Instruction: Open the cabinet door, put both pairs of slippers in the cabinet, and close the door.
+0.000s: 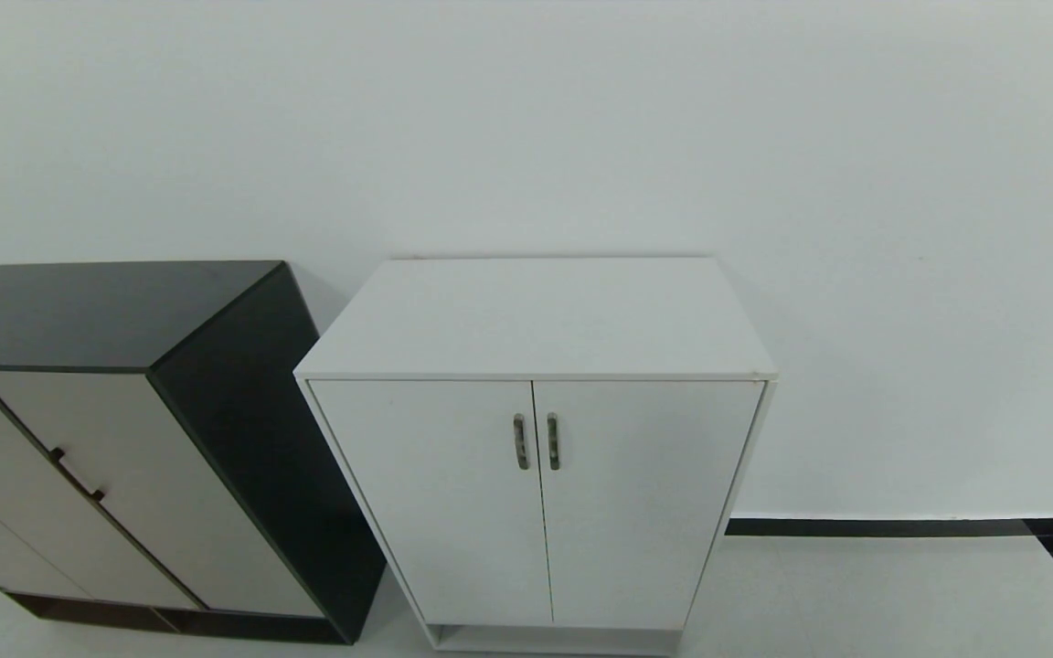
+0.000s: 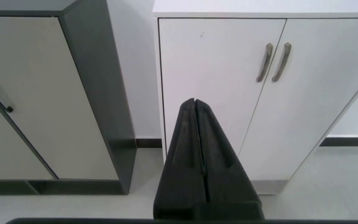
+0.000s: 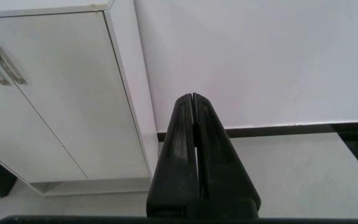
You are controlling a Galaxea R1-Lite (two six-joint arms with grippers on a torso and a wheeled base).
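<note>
You are looking at a white cabinet (image 1: 435, 512) carrying grey handles (image 1: 520, 441), standing beside a black cupboard (image 1: 252, 429) showing cream doors (image 1: 143, 512).

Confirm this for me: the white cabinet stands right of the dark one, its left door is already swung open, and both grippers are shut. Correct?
No. The left door of the white cabinet is shut, as the head view shows. The rest holds: it stands right of the dark cabinet, and the left gripper and right gripper are shut.

Left jaws, right jaws — pressed together
</note>
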